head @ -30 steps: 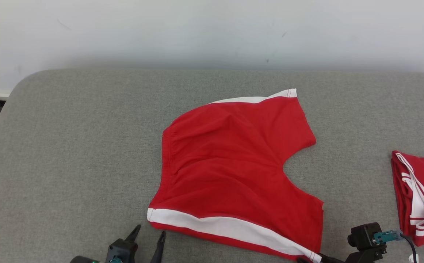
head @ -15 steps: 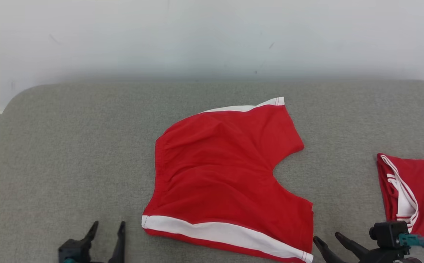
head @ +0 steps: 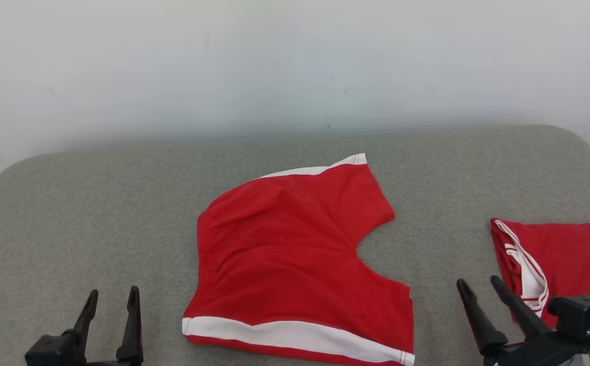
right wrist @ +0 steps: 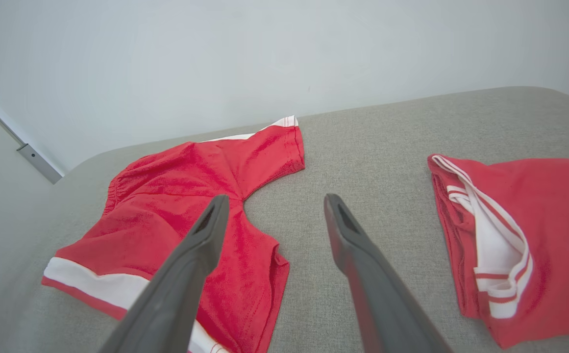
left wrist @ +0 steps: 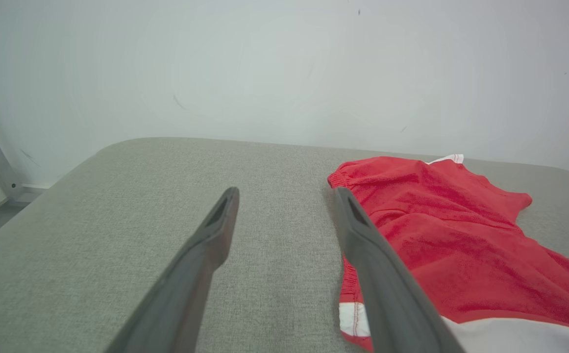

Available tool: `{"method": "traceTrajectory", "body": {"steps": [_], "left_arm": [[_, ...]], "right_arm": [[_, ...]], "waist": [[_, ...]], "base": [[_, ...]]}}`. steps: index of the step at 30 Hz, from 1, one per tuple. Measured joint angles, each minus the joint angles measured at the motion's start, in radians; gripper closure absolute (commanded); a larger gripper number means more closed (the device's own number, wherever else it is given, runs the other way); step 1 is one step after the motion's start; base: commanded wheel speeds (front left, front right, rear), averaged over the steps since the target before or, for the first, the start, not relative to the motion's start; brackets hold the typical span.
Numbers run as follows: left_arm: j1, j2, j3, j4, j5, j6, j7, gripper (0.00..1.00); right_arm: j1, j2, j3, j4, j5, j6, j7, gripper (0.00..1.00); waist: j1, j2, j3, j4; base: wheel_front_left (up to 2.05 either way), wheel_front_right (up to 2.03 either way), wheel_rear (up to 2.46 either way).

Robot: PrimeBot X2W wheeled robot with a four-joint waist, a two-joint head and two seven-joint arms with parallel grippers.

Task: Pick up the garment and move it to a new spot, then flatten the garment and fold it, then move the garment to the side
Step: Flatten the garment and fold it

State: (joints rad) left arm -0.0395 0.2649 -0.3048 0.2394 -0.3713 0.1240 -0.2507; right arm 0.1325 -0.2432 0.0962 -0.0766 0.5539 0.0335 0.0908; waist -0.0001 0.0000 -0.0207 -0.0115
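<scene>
- The garment [head: 289,254], a pair of red shorts in a soft, faintly creased knit, is spread flat at the middle of the bench [head: 96,203], close to its front edge.
- A broad white band [head: 295,338] is seen running along the near side, and a narrower white strip is shown at the far leg.
- The waistband [head: 202,244], on the left, is gathered into small puckers. A rounded notch is formed between the two legs on the right.
- The bench is covered in padded grey woven cloth, and its corners are rounded.
- The left hand [head: 113,295] is held wide with nothing between its dark, tapered fingers [head: 132,320]. It is kept over bare cloth just left of the garment's near corner, apart from it.
- The right hand [head: 477,282] is spread wide too, and is empty. It is placed between the garment and a second red piece [head: 574,254].
- That second red piece is folded, with striped white-and-red trim bunched along its left edge.
- A plain pale wall [head: 274,61] is seen behind.
</scene>
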Motion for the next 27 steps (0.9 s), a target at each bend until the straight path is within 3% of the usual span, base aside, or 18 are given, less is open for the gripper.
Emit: {"method": "traceTrajectory", "body": {"steps": [15,27], "left_arm": [[0.094,-0.015,0.026,-0.102,0.022,0.0,0.004,0.0],[0.101,-0.02,0.031,-0.134,0.029,0.0,0.024,0.0]], "right_arm": [[-0.004,0.005,-0.061,0.022,-0.082,-0.036,-0.207,0.0],[-0.021,0.02,-0.034,0.066,-0.1,-0.04,-0.271,0.0]], "waist": [[0.0001,0.0,-0.024,-0.03],[0.0001,0.0,-0.022,-0.043]], "base": [[0.0,0.0,0.0],[0.0,0.0,0.0]]}}
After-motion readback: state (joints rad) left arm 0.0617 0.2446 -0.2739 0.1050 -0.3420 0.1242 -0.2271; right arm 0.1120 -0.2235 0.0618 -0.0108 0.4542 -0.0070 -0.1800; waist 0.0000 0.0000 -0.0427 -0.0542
